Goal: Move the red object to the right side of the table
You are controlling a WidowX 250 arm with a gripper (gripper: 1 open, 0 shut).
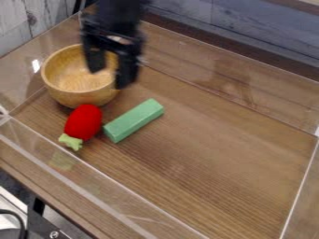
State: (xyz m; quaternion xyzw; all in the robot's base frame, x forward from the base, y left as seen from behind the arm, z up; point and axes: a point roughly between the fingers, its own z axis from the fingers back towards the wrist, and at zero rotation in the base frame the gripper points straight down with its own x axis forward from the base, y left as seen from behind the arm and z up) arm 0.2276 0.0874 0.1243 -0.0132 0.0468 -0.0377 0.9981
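The red object (84, 121) is a small strawberry-like toy with a light green leafy end, lying on the left part of the table (225, 140). My gripper (112, 68) hangs open above and behind it, over the right rim of the wooden bowl, with nothing between its two dark fingers (130, 71). The gripper is blurred by motion. It stands apart from the red object.
A wooden bowl (77, 77) sits at the back left, just behind the red object. A green rectangular block (134, 120) lies right beside the red object on its right. Low clear acrylic walls (75, 182) edge the table.
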